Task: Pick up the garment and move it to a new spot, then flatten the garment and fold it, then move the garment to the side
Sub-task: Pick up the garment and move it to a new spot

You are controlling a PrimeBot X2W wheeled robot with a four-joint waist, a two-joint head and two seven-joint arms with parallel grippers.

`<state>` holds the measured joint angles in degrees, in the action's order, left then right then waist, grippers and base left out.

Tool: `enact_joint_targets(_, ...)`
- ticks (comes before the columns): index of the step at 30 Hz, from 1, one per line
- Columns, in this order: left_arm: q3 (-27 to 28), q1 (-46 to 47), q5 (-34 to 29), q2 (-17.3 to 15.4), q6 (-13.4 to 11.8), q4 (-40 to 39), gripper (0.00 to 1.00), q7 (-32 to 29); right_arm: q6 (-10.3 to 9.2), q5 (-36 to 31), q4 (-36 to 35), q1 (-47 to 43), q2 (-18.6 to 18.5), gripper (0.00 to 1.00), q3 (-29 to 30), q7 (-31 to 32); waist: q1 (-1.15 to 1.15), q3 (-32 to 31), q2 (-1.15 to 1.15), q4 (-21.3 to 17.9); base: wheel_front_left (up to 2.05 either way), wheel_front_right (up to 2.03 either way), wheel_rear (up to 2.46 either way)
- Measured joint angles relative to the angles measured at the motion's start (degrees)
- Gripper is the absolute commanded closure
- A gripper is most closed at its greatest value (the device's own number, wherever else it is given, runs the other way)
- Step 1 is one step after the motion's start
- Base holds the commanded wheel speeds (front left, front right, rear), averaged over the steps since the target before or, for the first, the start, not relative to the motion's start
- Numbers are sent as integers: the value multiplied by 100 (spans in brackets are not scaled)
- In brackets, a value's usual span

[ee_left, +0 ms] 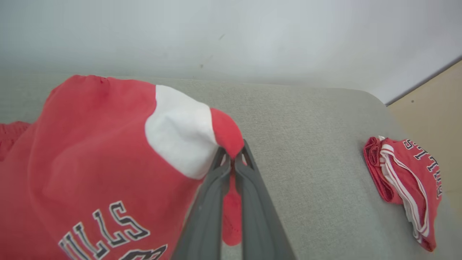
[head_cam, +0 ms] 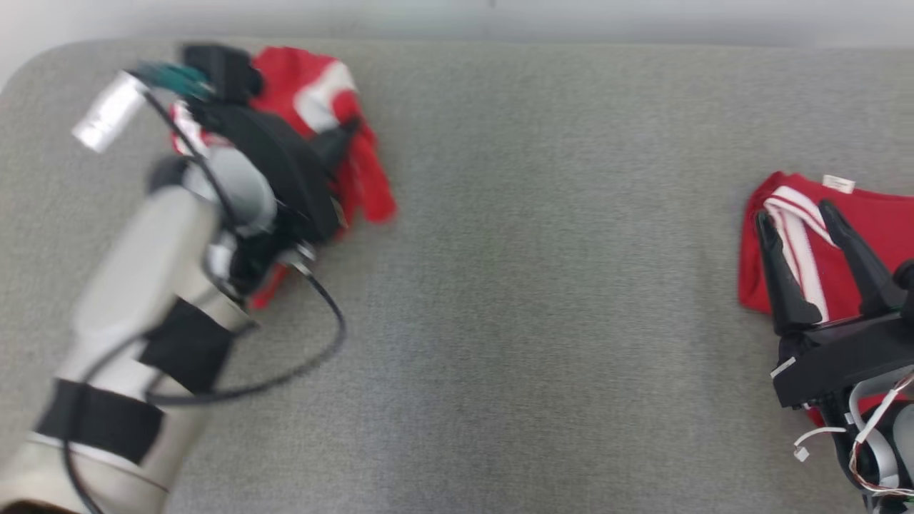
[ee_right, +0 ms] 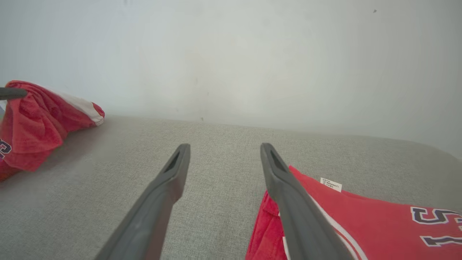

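Grey tabletop: left gripper clamped on the bunched red garment at ten o'clock, right gripper wide and empty at three; the move looks begun, flattening and folding remain.

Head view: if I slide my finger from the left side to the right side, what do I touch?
Pale left forearm → crumpled red garment → bare grey table → folded red garment.
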<state>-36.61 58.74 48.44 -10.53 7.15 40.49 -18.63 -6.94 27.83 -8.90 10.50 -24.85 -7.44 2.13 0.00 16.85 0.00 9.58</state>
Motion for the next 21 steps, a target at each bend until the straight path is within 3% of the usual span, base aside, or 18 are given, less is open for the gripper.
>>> enact_joint_targets(12, -958, -1111, 673, 800, 0, -538, 100, 179, 40, 85, 390, -241, 155, 0, 10, -325, 0, -485, 0, -355, 0, 0, 0)
enact_joint_targets(21, -1314, -1536, 938, 792, 0, -421, 100, 412, 141, 90, 430, -220, 246, 0, -129, -425, -1, -654, 0, -450, 0, 0, 0)
